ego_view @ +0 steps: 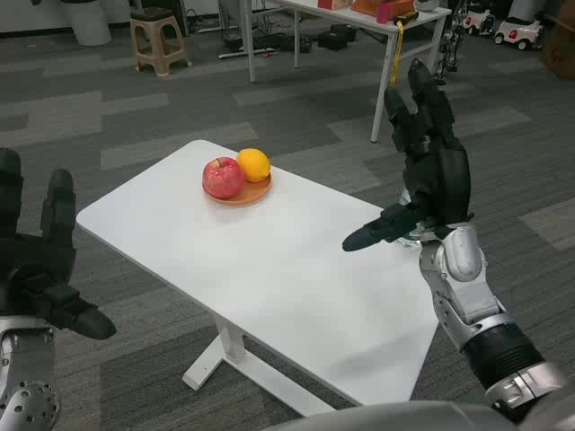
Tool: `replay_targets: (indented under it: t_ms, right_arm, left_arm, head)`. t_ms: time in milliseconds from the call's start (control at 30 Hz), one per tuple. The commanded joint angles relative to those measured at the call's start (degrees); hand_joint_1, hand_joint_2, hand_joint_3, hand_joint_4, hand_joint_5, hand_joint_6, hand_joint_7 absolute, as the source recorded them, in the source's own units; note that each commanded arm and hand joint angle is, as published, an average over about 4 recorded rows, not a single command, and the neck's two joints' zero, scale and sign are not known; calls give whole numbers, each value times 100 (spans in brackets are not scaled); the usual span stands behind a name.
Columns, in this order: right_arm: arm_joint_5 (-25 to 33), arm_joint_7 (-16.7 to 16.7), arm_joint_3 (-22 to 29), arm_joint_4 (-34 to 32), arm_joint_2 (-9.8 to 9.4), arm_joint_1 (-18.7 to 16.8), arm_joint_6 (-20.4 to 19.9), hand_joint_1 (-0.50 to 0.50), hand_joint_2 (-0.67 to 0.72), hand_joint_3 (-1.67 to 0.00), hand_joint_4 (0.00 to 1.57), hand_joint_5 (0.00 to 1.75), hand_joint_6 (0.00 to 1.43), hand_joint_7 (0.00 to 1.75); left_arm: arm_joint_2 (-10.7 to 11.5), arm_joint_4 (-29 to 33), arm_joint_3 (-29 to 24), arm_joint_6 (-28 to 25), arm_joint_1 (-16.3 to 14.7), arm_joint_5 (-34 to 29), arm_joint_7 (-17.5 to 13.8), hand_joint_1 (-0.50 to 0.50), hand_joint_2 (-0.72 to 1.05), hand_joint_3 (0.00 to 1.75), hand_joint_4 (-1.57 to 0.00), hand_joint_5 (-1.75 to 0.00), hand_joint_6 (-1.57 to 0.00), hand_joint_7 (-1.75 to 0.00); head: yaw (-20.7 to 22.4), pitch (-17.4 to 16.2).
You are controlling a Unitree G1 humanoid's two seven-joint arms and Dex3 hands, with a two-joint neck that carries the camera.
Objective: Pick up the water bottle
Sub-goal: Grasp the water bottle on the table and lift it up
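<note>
counter [269,269]: smooth white top, faint sheen
plate [241,196]: wood, warm brown
apple [222,177]: glossy red skin
lemon [254,164]: matt yellow peel, finely dimpled
right hand [431,171]: matt black plastic
right forearm [472,314]: silver metal, brushed look
floor [305,117]: grey carpet, rough weave
stool [158,40]: tan plastic

One apple [223,177], one lemon [254,165] (sharing one plate [241,198]), two hands.

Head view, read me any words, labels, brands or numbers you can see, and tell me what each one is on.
No text can be read.
Apple, lemon and wooden plate: no print visible.
White table: plain.
Left hand and right hand: no markings visible.
Items on the far table: too small and blurred to read.
</note>
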State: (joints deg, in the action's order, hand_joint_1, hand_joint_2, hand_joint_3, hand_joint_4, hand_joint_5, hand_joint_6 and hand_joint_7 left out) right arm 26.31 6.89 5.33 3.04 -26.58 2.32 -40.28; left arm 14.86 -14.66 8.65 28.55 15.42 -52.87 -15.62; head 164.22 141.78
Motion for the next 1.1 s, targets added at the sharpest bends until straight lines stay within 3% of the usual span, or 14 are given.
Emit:
replay_targets:
  t_ms: [33, 67, 100, 1100]
  right_arm:
    - [59, 23, -501, -66, 126, 559, -155, -42, 72, 0, 0, 0, 0, 0]
    - [59, 23, -502, -66, 126, 559, -155, -42, 72, 0, 0, 0, 0, 0]
    - [59, 23, -504, -66, 126, 559, -155, -42, 72, 0, 0, 0, 0, 0]
    - [59, 23, -485, -66, 131, 559, -160, -42, 72, 0, 0, 0, 0, 0]
  left_arm:
    - [43, 130, -92, 63, -63, 31, 50, -48, -72, 3, 0, 0, 0, 0]
    - [43, 130, -92, 63, -61, 31, 50, -48, -72, 4, 0, 0, 0, 0]
    - [43, 130, -92, 63, -61, 31, 50, -48, -72, 4, 0, 0, 0, 0]
    - [43, 130, -92, 63, -66, 31, 50, -48, -72, 4, 0, 0, 0, 0]
  head:
    - [616, 1059]
    - [554, 954]
    - [365, 645]
    - [382, 507]
